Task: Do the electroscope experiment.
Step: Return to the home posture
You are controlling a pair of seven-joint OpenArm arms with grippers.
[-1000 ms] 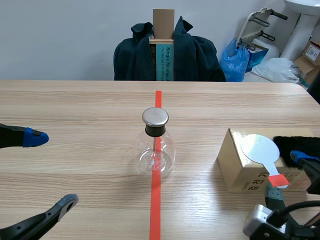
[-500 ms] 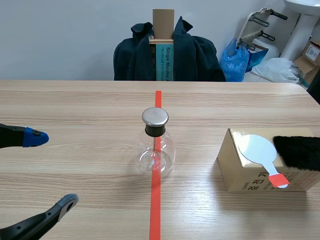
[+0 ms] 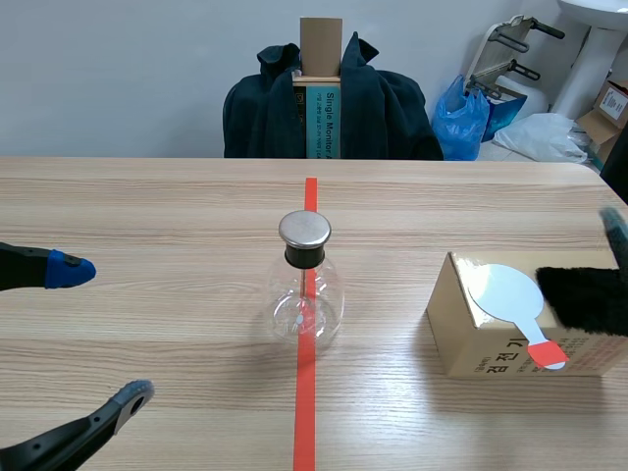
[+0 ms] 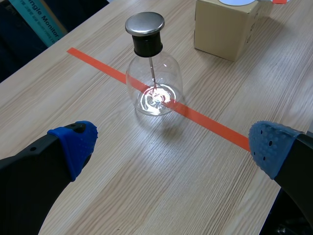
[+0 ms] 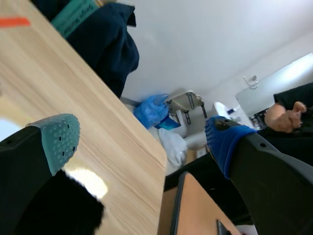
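Observation:
The electroscope, a clear glass flask (image 3: 305, 294) with a metal cap (image 3: 304, 230), stands on the red tape line at mid-table. On the cardboard box (image 3: 486, 343) to its right lie a white disc paddle (image 3: 505, 291) with a red handle and a black fur pad (image 3: 587, 297). My left gripper (image 4: 171, 144) hangs open over the table's left side, short of the flask (image 4: 153, 83). My right gripper (image 5: 142, 142) is open and empty, tilted up above the fur (image 5: 58, 208). In the scene view only one of its fingers (image 3: 615, 235) shows, at the right edge.
A chair draped with a dark jacket (image 3: 334, 103) stands behind the table's far edge. A blue bag (image 3: 466, 118) and other clutter lie on the floor at the back right. A person's hand (image 5: 286, 115) shows past the table's right end.
My right arm left the front right corner, dropped out of the scene view, and now shows one finger higher at the right edge. The left arm has kept still.

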